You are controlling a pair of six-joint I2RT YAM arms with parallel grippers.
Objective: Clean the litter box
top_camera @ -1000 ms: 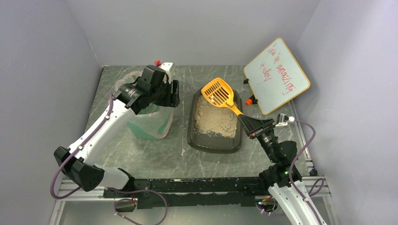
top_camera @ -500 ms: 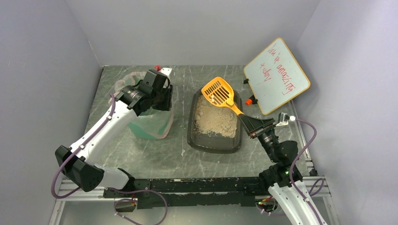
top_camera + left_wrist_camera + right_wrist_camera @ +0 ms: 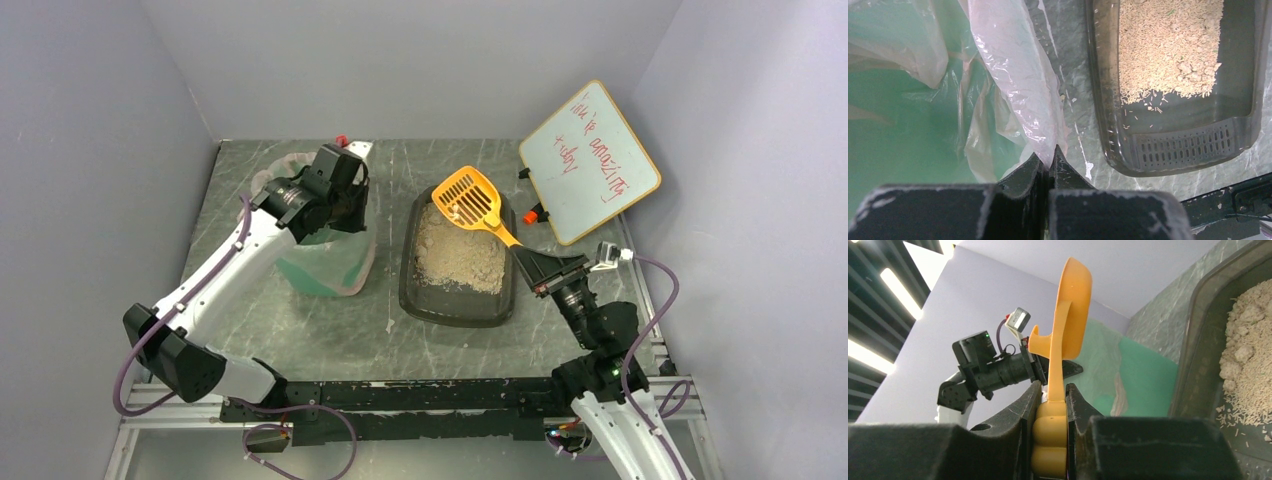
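**Both grippers loaded: bag in my left, scoop in my right**

My left gripper [image 3: 1050,159] is pinched tight on the thin, crinkled clear liner [image 3: 1013,75] at the right rim of the green bin [image 3: 322,266]. The fingers meet with the film caught between them. My right gripper [image 3: 1050,390] clamps the ribbed orange handle of the scoop [image 3: 467,197], and the slotted head is raised over the far end of the litter box [image 3: 455,311].

The litter box sits mid-table, just right of the bin with a narrow strip of marbled table [image 3: 300,325] between them. It is a dark, smooth plastic tray with rounded corners. Beige, grainy, clumpy litter is heaped from its far end to its middle.

My left wrist view shows what the top view blurs: the near end of the box is bare, with a slotted grid panel and stray grains. My right wrist view shows the scoop edge-on, curved like a shell, with my left arm beyond it.

A whiteboard [image 3: 590,160] leans at the far right, close to the box's far right corner. There is open table near the bin and the box.
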